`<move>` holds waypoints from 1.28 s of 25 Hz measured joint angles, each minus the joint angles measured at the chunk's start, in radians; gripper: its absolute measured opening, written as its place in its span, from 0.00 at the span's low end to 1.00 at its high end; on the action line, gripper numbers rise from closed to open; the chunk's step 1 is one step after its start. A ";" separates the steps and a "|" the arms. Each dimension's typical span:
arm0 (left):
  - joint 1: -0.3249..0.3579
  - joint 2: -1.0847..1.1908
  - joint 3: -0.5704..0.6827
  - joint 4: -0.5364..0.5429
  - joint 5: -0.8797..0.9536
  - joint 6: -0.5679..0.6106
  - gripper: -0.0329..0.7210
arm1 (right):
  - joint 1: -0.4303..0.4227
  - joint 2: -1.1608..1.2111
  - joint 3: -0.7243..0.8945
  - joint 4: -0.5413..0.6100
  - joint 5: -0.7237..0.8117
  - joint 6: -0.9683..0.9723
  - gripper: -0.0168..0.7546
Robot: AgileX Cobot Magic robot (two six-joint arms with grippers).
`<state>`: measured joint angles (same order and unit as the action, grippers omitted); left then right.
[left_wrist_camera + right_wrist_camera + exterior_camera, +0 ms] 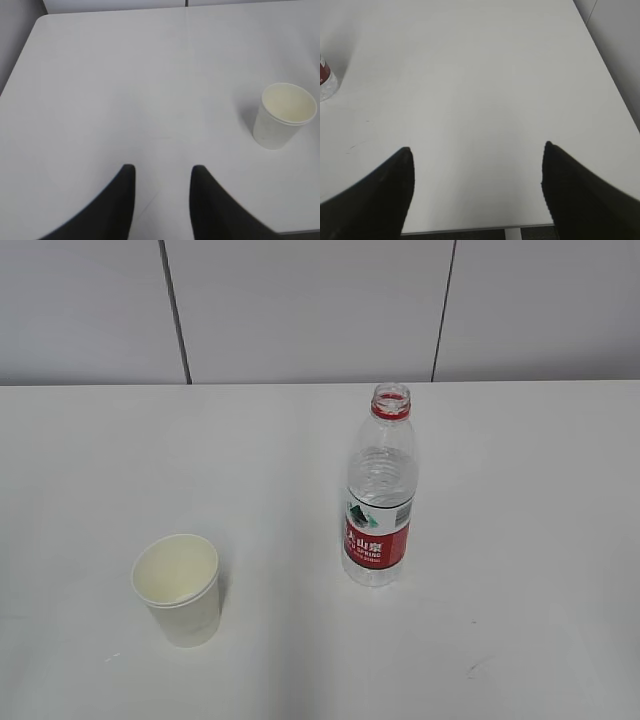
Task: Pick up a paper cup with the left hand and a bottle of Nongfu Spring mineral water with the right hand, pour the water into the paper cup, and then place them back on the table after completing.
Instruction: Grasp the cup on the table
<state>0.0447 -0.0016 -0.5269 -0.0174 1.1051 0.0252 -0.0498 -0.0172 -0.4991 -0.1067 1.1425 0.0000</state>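
Paper cup [178,589], off-white and empty, stands upright on the white table [90,470]. Farther back to its right stands the uncapped clear bottle [380,490] with red label, partly filled. Left hand [162,195] and right hand [477,185] hover with jaws apart, holding nothing.

A pale grey wall [300,310] stands behind the scene, made of flat panels. Two thin dark seams [176,310] run down it, one left of centre and one right, both slightly slanted. Its lower edge runs level across.
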 joint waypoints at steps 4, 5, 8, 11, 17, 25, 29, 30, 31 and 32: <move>0.000 0.000 0.000 0.000 0.000 0.000 0.36 | 0.000 0.000 0.000 0.000 0.000 0.000 0.78; 0.000 0.000 0.000 0.000 0.000 0.000 0.36 | 0.000 0.000 0.000 0.000 0.000 0.000 0.78; 0.000 0.000 0.000 0.000 0.000 0.000 0.36 | 0.000 0.000 0.000 0.000 0.000 0.000 0.78; 0.000 0.000 0.000 0.000 0.000 0.000 0.36 | 0.000 0.000 0.000 0.000 0.000 0.000 0.78; 0.000 0.000 0.000 0.000 0.000 0.000 0.36 | 0.000 0.000 0.000 0.000 0.000 0.000 0.78; 0.000 0.000 0.000 0.000 0.000 0.000 0.36 | 0.000 0.000 0.000 0.000 0.000 0.000 0.78; 0.000 0.000 0.000 0.000 0.000 0.000 0.36 | 0.000 0.000 0.000 0.000 0.000 0.000 0.78; 0.000 0.000 0.000 0.000 0.000 0.000 0.36 | 0.000 0.000 0.000 0.000 0.000 0.000 0.78; 0.000 0.000 0.000 0.000 0.000 0.000 0.36 | 0.000 0.000 0.000 0.000 0.000 0.000 0.78; 0.000 0.000 0.000 0.000 0.000 0.000 0.36 | 0.000 0.000 0.000 0.000 0.000 0.000 0.78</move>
<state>0.0447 -0.0016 -0.5269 -0.0174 1.1051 0.0252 -0.0498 -0.0172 -0.4991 -0.1067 1.1425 0.0000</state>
